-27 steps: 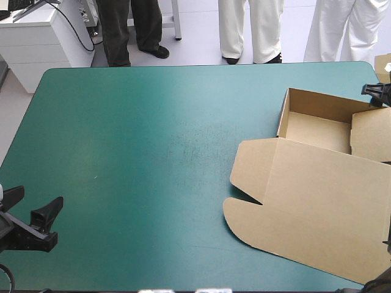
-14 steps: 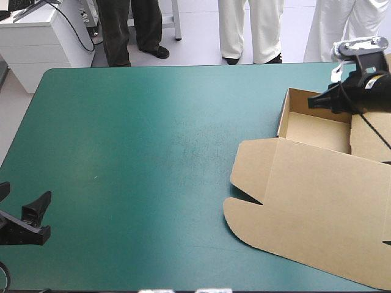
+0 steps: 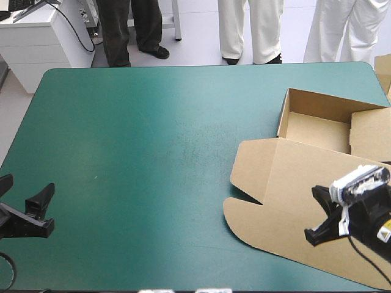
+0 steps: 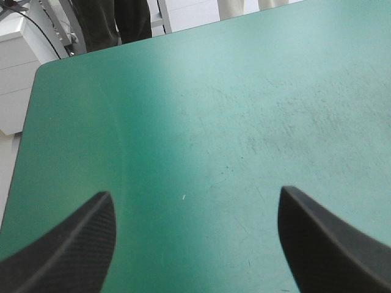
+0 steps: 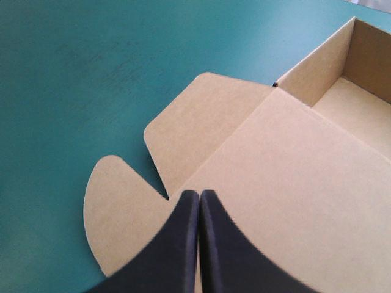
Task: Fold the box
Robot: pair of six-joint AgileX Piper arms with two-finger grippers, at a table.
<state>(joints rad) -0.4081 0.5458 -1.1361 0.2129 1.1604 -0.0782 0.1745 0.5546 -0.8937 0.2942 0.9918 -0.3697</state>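
- I see the box (image 3: 287, 183) on the right half of the surface (image 3: 153, 152), lying on the teal-green cover, with part of it running out of my high view on the right.
- Its long axis runs from the far right corner toward the near edge, slanting a little. The tray (image 3: 314, 131) end points to the far edge and the lid (image 3: 305, 177) end toward me.
- The lid lies flat and open. Its two rounded flaps (image 5: 122, 195) point toward the middle of the surface, with a notch cut between them.
- The tray's walls stand up. Inside I see only its bare brown floor, and an inner flap (image 3: 371, 133) folded in over its right part.
- My right gripper (image 3: 317, 223) is over the near part of the lid. In the right wrist view, the right gripper (image 5: 199, 194) has its black fingers pressed together in one point, just short of the notch. I cannot tell whether they touch the board.
- My left gripper (image 3: 25, 190) is at the near left corner, well apart from the box. Its fingers (image 4: 73, 244) are spread wide over bare cover, gripping nothing.
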